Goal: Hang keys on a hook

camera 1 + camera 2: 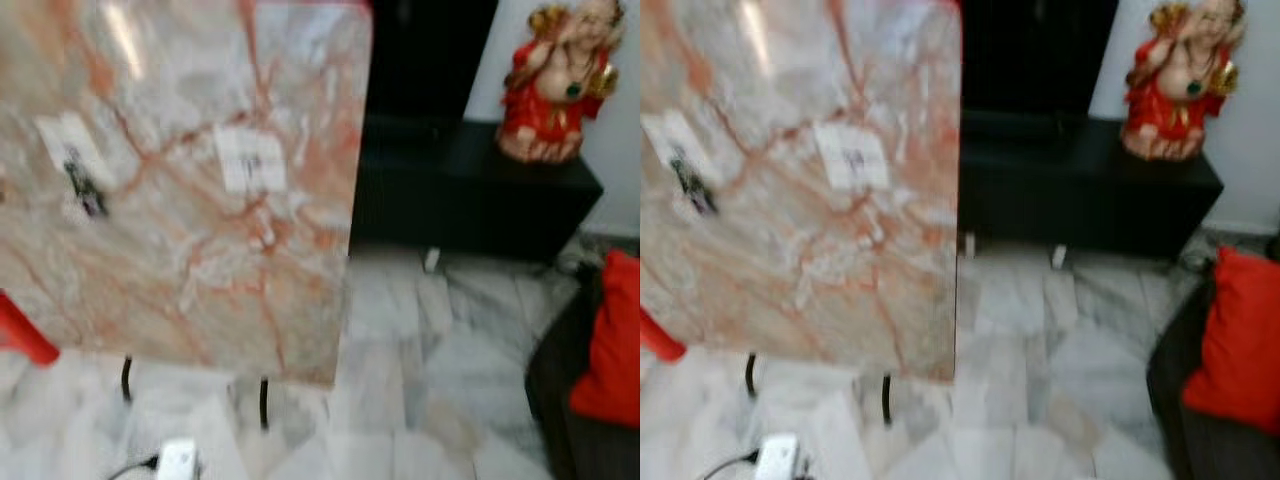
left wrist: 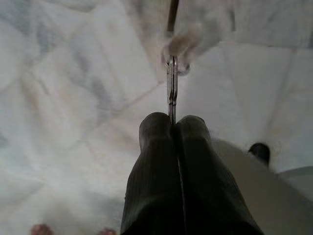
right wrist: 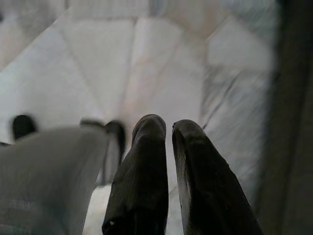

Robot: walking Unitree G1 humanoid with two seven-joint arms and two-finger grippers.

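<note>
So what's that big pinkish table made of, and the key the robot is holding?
The table top looks like polished marble: pink and grey with orange veins, and a light glare on it. Real stone or a printed look-alike, I can't tell. The key, pinched edge-on in the left gripper, looks like silvery metal, thin and shiny.

A marble-topped table [image 1: 840, 230], pink-veined and blurred, takes up the left half of the view, standing on thin black legs [image 1: 885, 398] over a pale marble floor [image 1: 1040, 400]. Two white labels [image 1: 850, 155] lie on it, one near its right edge, and a small dark object [image 1: 690, 185] near its left. A red and gold figurine [image 1: 1180, 75] stands at the right end of a low black cabinet [image 1: 1080, 190]. A red cushion [image 1: 1235, 340] rests on a dark seat at the far right.
</note>
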